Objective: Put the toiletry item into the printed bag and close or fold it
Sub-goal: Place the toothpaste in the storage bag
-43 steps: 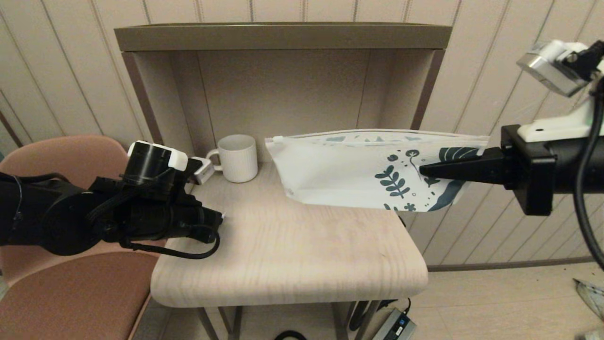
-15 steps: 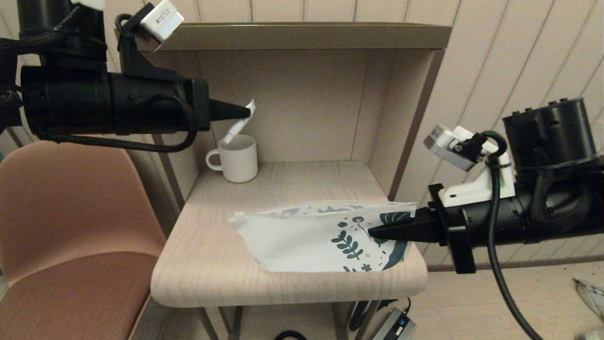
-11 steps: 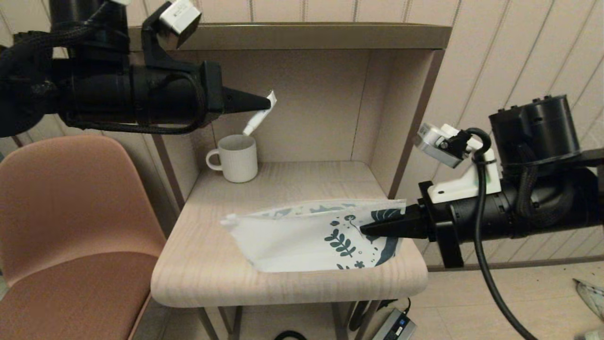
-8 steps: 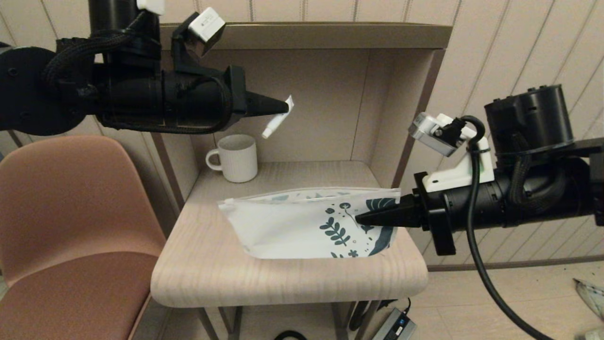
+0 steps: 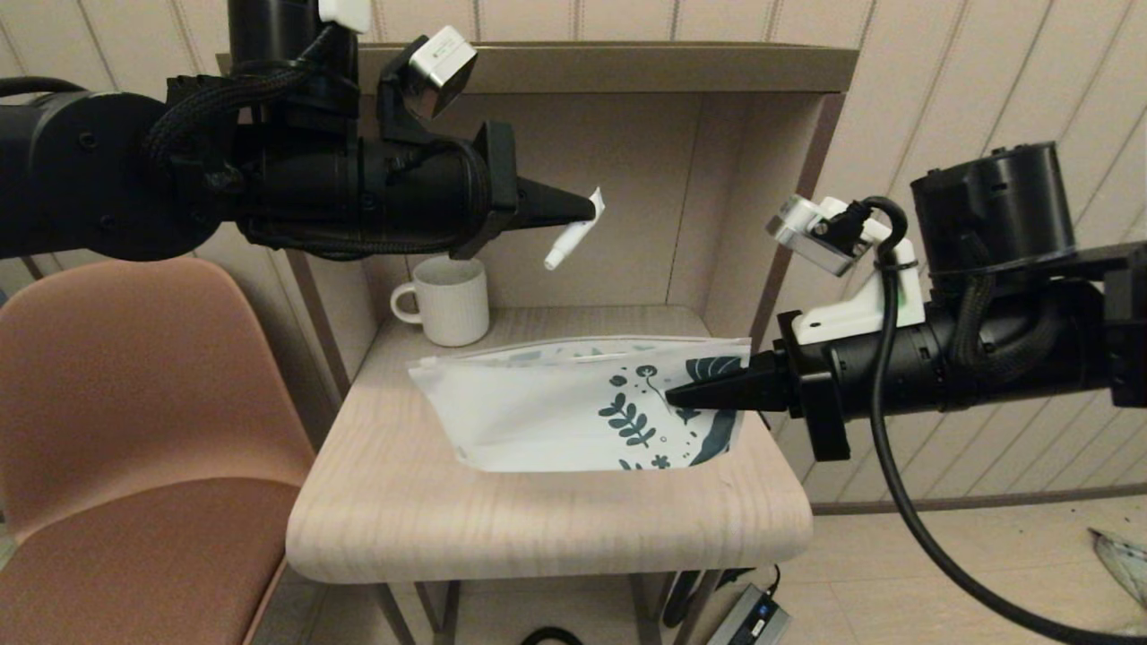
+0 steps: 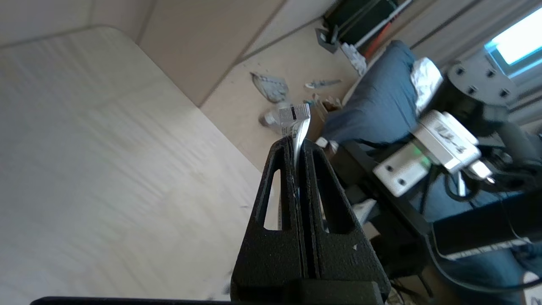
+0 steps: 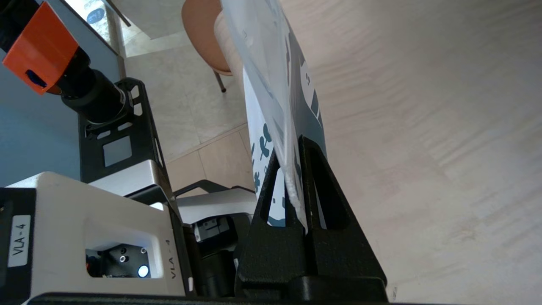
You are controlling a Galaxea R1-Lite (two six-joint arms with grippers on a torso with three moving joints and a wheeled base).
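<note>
left gripper [image 5: 587, 210] is carrying toiletry item [image 5: 573, 235] rightward, jaws clamping its crimped end | right gripper [image 5: 676, 396] is pinching printed bag [image 5: 538, 412], frame centre | advice: centre tube above zip mouth before releasing

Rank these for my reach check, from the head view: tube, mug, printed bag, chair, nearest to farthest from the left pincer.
1. Tube: clamped in the left pincer.
2. Mug: below, toward the robot's left.
3. Printed bag: lower, held above the table.
4. Chair: far left.

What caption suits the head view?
Left gripper holds the tube above the printed bag, held by the right gripper.
</note>
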